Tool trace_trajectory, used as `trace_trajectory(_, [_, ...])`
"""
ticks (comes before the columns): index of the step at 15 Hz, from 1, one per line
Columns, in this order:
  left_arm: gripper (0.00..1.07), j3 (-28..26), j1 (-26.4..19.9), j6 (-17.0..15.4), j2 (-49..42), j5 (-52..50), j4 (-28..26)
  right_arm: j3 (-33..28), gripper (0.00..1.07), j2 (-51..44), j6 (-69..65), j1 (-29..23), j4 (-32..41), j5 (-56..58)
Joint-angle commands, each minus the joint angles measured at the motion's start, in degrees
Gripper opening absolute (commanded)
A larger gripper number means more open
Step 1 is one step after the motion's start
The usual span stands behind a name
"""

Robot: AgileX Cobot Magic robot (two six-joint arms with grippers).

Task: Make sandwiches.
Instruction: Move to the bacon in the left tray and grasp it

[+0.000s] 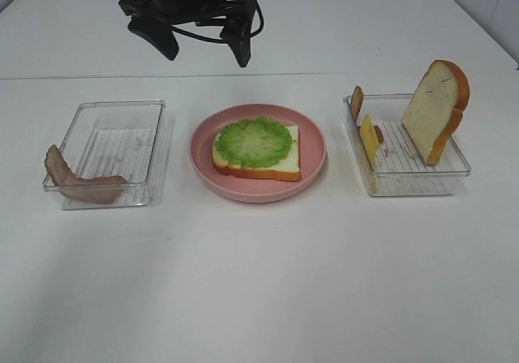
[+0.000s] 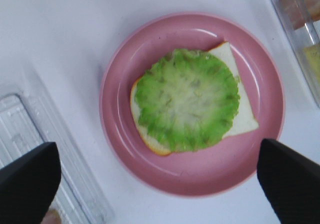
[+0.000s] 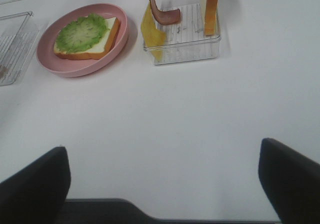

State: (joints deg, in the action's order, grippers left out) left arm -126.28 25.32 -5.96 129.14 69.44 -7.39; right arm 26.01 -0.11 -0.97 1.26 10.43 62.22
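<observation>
SANDWICH point(image 1: 256, 154), part-built, centre of surface point(image 1: 259, 298)
- Base: bread slice point(image 1: 285, 159) flat in pink plate point(image 1: 259, 194), lettuce point(image 1: 256, 140) covering most of it
- Loose parts: bacon strip point(image 1: 81, 183) draped over near rim of left tray point(image 1: 122, 105); in right tray point(image 1: 422, 186), second bread slice point(image 1: 436, 110) leaning upright, cheese slice point(image 1: 370, 138) on edge, second bacon strip point(image 1: 356, 101) at far corner
- Handling, judged: toy pieces, probably light and soft; bread likely gives under a pinch, so take the upright slice across its flat faces near the top; bacon looks limp, pinch mid-strip; cheese thin, take its raised edge
- Left tool point(image 2: 160, 181): jaws wide apart, empty, above the plate
- Right tool point(image 3: 162, 181): jaws wide apart, empty, over the surface
</observation>
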Motion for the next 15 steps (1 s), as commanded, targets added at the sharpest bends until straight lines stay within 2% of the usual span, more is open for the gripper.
trace_trajectory(1, [1.02, 7.73, -2.23, -0.34, -5.44, 6.13, 2.29, 0.17, 0.98, -1.83, -0.34, 0.17, 0.0, -0.4])
trace_trajectory(3, [1.02, 17.25, -6.7, -0.29, -11.29, 6.13, 3.44, 0.17, 0.98, -1.83, -0.34, 0.17, -0.06, -0.4])
trace_trajectory(5, [1.02, 20.86, -9.11, 0.46, -13.18, 6.13, 3.67, 0.17, 0.98, -1.83, -0.34, 0.17, -0.06, -0.4])
trace_trajectory(8, [1.02, 25.15, -13.12, 0.46, -13.06, 6.13, 3.9, 0.17, 0.98, -1.83, -0.34, 0.17, 0.0, -0.4])
trace_trajectory(15, [1.02, 30.31, -17.7, -0.4, -11.34, 2.06, 6.93, 0.17, 0.98, -1.83, -0.34, 0.17, -0.11, -0.4])
